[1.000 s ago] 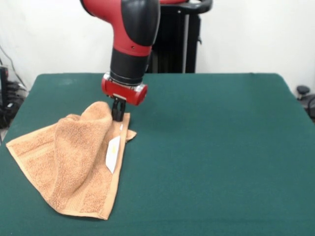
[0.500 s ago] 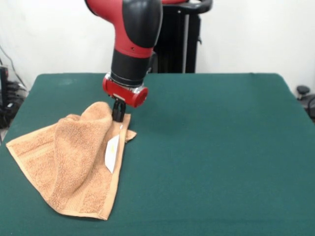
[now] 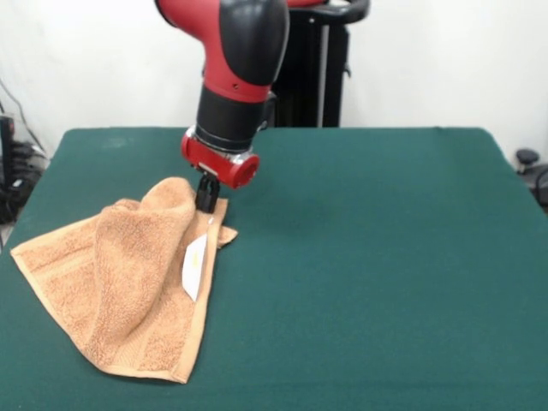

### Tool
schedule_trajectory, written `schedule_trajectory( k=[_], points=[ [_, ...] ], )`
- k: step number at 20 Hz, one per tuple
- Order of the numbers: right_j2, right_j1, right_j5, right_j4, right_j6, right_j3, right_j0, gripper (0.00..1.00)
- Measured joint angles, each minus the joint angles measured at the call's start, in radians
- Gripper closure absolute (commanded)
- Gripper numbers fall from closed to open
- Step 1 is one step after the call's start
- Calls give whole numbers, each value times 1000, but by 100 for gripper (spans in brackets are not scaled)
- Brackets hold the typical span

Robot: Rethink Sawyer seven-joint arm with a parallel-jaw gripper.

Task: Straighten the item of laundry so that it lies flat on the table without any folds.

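Big dark green table (image 3: pixel 360 257) against a white wall, mostly bare on one side. Nearest me, at the front left, the orange-tan towel (image 3: pixel 128 291) lies rumpled, with a thick fold running front to back up its middle and a white label (image 3: pixel 195 267) at its right edge. Its long axis goes from the near corner up toward the far one. At that far corner the gripper (image 3: pixel 206 202) is down on the cloth, fingers close together, seemingly pinching the edge.
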Motion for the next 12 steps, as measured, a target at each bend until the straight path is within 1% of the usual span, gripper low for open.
schedule_trajectory(
  k=[12],
  points=[
    [1, 1, -7, 0, 0, 2, 0, 100]
  ],
)
